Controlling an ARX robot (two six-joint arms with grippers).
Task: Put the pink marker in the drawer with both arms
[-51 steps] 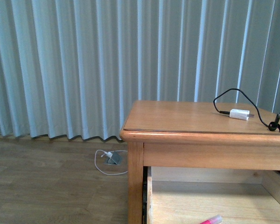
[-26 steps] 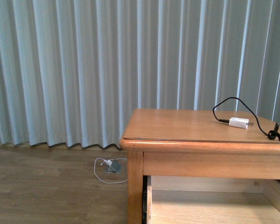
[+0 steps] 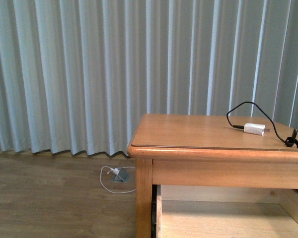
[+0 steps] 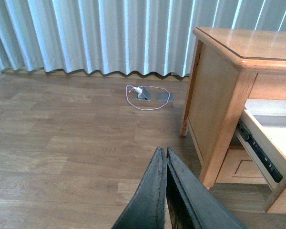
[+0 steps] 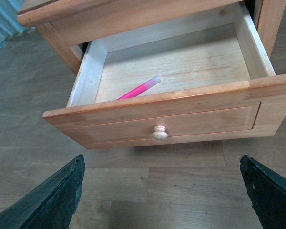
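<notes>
The pink marker lies inside the open drawer, near its front left, seen in the right wrist view. The drawer's round knob faces my right gripper, which is wide open and empty over the floor in front of the drawer. My left gripper is shut on nothing, low over the floor to the left of the dresser. The drawer's pale interior shows in the front view, where the marker is out of view. Its side rail shows in the left wrist view.
A wooden dresser carries a white charger block with a black cable. A white cable and a grey floor box lie by the curtains. Wooden floor lies to the left.
The front view has tilted up, so the marker in the drawer has dropped out of its bottom edge. The dresser top sits a little higher than half a second ago.
</notes>
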